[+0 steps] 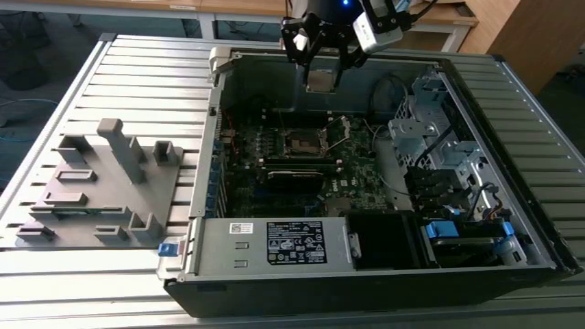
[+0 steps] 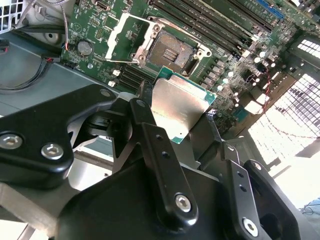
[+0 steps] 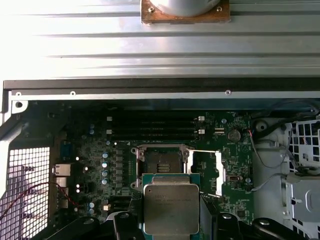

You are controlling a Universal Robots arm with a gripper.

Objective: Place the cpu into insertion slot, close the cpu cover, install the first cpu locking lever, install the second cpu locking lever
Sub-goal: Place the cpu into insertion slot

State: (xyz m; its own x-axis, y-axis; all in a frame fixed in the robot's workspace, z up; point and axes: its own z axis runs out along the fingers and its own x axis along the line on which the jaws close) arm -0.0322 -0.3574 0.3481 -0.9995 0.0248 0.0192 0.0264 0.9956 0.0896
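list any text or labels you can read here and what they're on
None is readable.
Black label on the grey metal box: print too small.
White sticker beside it: too small.
cpu in the pincer: faint marks on its top, unreadable.
Circuit board: white markings too small.

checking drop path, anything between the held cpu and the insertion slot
Nothing: the first wrist view shows bare space between cpu and insertion slot; cpu cover stands open beside it.
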